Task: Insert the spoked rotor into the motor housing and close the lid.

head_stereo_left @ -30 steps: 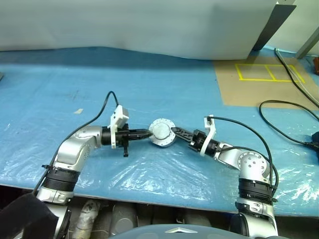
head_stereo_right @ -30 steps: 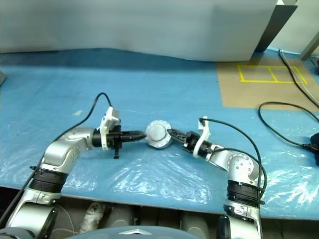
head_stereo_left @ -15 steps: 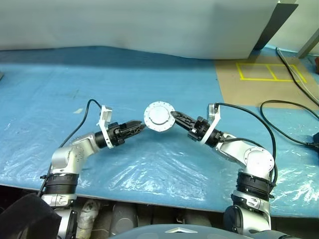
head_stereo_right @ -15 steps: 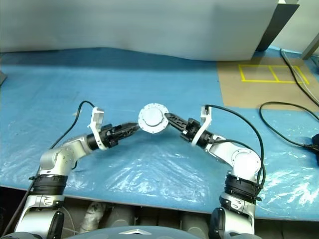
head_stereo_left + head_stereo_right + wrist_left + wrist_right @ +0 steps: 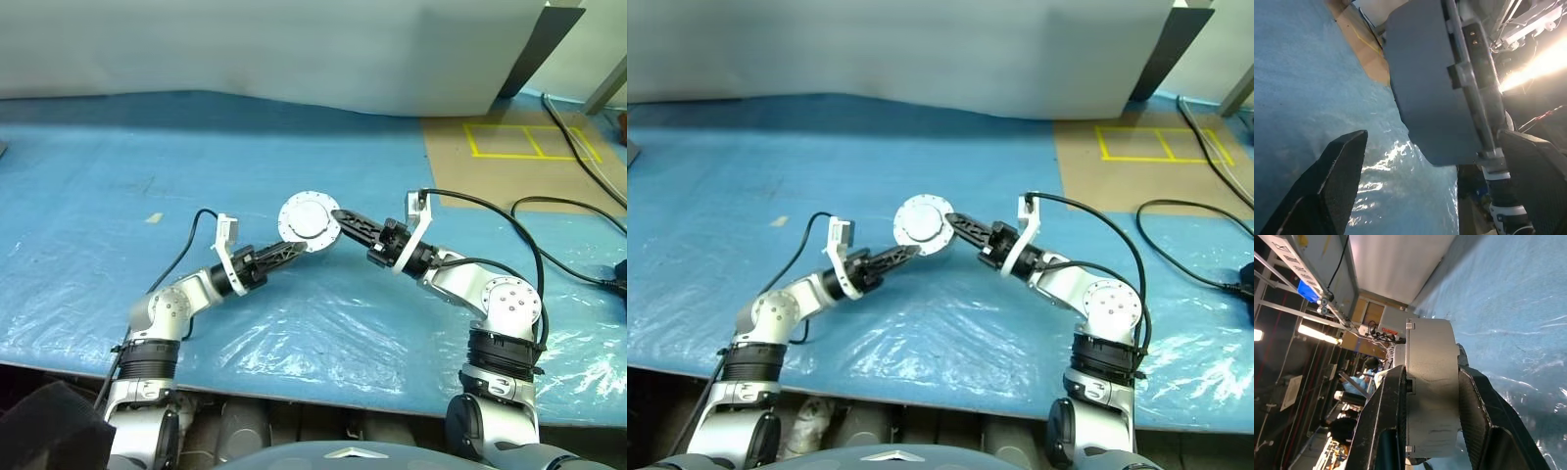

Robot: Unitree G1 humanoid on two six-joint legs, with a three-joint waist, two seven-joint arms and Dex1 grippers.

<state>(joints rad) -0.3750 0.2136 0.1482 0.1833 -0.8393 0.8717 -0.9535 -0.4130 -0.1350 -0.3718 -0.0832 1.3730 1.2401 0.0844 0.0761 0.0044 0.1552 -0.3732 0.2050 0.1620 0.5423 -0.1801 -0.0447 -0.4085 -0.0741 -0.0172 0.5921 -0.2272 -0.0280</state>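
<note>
- Above the blue table cover [image 5: 118, 186], we are holding the closed motor housing [image 5: 310, 219] in the air with the right gripper [image 5: 345, 219], its fingers [image 5: 1388, 431] clamped across the casing and the lid [image 5: 1410, 396]; the spoked rotor is, we judge, inside.
- The left gripper [image 5: 292, 251] is standing just beside the housing with its fingers [image 5: 1337, 171] wide apart, touching nothing.
- We are risking a slip, because only one grip is carrying the round casing; a drop could open the lid.

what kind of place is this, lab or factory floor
Most likely a robotics lab or workshop. The table is covered in blue plastic sheeting, a brown board bears yellow tape squares, and loose black cables trail across its far right side.
</note>
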